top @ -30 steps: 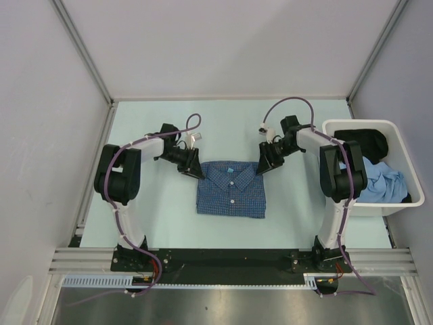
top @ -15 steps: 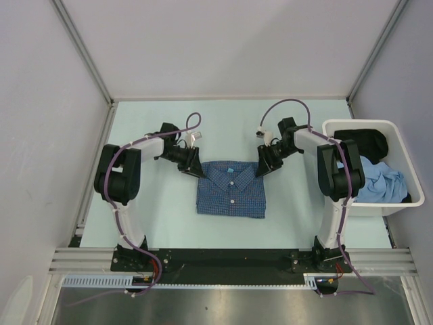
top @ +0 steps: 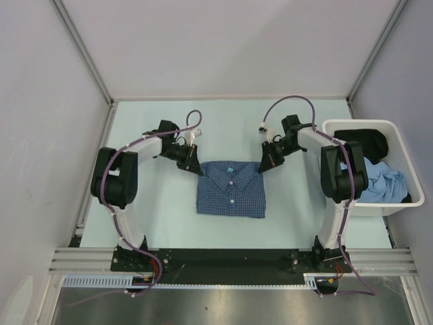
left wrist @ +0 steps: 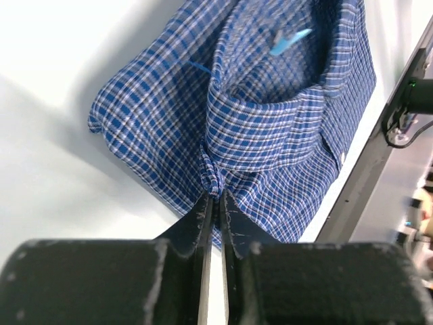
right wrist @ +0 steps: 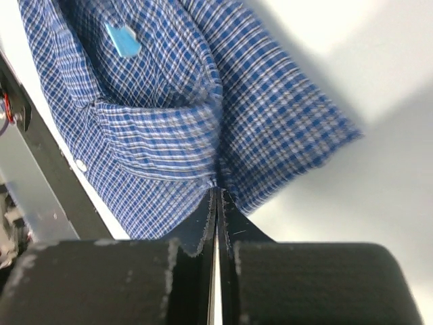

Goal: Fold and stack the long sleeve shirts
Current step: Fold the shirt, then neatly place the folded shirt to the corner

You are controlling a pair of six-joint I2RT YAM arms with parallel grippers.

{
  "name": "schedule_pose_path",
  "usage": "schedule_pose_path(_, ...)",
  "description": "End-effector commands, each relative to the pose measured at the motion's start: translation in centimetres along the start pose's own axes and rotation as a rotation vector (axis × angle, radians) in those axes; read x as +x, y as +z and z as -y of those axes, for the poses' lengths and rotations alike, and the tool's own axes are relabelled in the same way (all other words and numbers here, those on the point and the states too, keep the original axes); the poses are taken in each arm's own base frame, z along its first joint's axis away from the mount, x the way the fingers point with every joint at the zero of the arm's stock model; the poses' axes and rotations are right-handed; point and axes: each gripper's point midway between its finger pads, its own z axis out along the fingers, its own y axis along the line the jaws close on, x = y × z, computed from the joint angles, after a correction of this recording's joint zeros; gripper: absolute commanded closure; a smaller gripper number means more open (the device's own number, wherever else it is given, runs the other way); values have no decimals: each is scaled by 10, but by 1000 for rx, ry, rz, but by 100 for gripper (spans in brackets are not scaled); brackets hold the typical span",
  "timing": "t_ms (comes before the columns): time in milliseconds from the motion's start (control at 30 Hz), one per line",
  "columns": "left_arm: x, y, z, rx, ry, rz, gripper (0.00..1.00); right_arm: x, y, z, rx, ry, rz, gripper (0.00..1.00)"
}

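Note:
The dark-blue checked long sleeve shirt (top: 231,191) lies folded into a rectangle on the pale table, collar at the far side. My left gripper (top: 198,167) is at its far left corner. In the left wrist view it (left wrist: 216,196) is shut on a small bunch of the shirt's cloth (left wrist: 270,128) beside the collar. My right gripper (top: 261,166) is at the far right corner. In the right wrist view it (right wrist: 218,191) is shut on the shirt's edge (right wrist: 169,135) by the collar. A light-blue neck label (right wrist: 122,40) shows inside the collar.
A white bin (top: 352,124) stands at the right edge of the table, holding a black garment (top: 365,141) and a light-blue garment (top: 384,181). Grey walls enclose the table on three sides. A black rail (top: 230,261) runs along the near edge.
Both grippers have closed while staying at the shirt's far corners. The shirt's body has not visibly moved.

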Motion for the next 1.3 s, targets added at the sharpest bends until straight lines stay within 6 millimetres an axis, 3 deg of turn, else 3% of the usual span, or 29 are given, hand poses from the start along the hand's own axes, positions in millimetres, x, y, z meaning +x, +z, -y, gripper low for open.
schedule_pose_path(0, -26, -20, 18, -12, 196, 84, 89, -37, -29, -4, 27, -79, 142, 100)
schedule_pose_path(233, -37, -10, -9, -87, 184, 114, 79, -39, -21, 16, 54, -43, 156, 100)
schedule_pose_path(433, -28, 3, -42, -160, 106, 67, 80, -39, -4, 33, 91, -24, 150, 100)
schedule_pose_path(667, -32, -11, -39, -157, 55, 113, 78, -44, -10, 30, 122, -40, 134, 98)
schedule_pose_path(700, -33, -18, -39, -144, 38, 141, 76, -46, -14, 28, 127, -51, 132, 94)
schedule_pose_path(767, -43, -37, -19, -105, 55, 209, 53, -51, -28, 22, 134, -75, 134, 85)
schedule_pose_path(867, -38, -57, 11, -81, 96, 255, 27, -58, -53, 7, 158, -141, 169, 65)
schedule_pose_path(933, -24, -62, 21, -78, 74, 263, 1, -62, -67, -12, 174, -204, 187, 52)
schedule_pose_path(967, -27, -74, 35, -87, 99, 301, 1, -57, -69, -18, 181, -234, 183, 51)
schedule_pose_path(1000, -23, -77, 37, -108, 108, 312, 1, -56, -70, -24, 188, -266, 184, 50)
schedule_pose_path(1033, -25, -85, 33, -176, 92, 338, 1, -58, -72, -44, 191, -337, 194, 50)
schedule_pose_path(1100, -33, -113, 40, -298, 150, 438, 1, -47, -63, -59, 195, -421, 170, 51)
schedule_pose_path(1133, -36, -129, 31, -409, 125, 496, 1, -47, -54, -87, 181, -519, 173, 52)
schedule_pose_path(1167, -45, -143, 29, -453, 114, 574, 1, -43, -46, -98, 169, -582, 161, 52)
schedule_pose_path(1200, -40, -152, 27, -487, 65, 627, 1, -29, -31, -108, 145, -626, 127, 53)
schedule_pose_path(1233, -39, -156, 23, -486, -47, 667, 0, -27, -22, -119, 135, -684, 125, 54)
schedule_pose_path(1267, -33, -154, 28, -409, -77, 645, 0, -16, -1, -147, 82, -769, 97, 55)
